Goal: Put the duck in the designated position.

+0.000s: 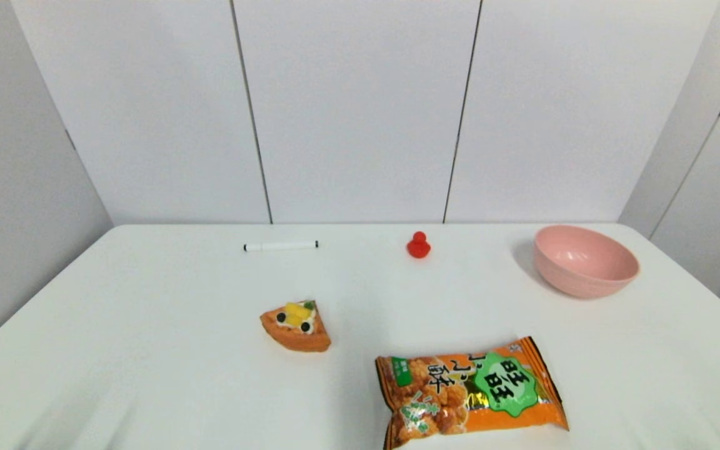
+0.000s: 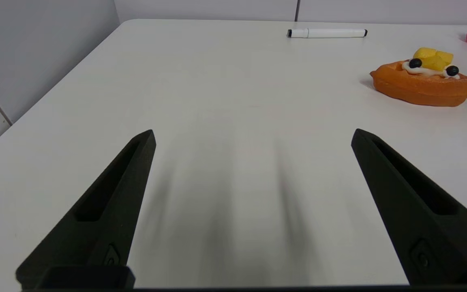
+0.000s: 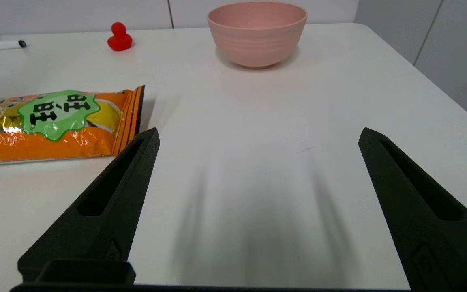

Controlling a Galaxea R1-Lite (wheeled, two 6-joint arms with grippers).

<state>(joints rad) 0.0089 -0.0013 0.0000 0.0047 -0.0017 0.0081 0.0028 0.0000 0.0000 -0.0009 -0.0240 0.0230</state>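
Along the table's far edge: pen, duck at middle, bowl toward far right corner. Nearer: cake slice, snack bag. Left gripper and right gripper spread wide, holding nothing, over near edge.

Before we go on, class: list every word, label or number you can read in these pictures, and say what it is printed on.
"旺旺": large black characters on the green badge of the orange snack bag.
Other characters and a small green label on the snack bag: too small or blurred to read.
The marker, duck, pink bowl and cake slice: no readable text.
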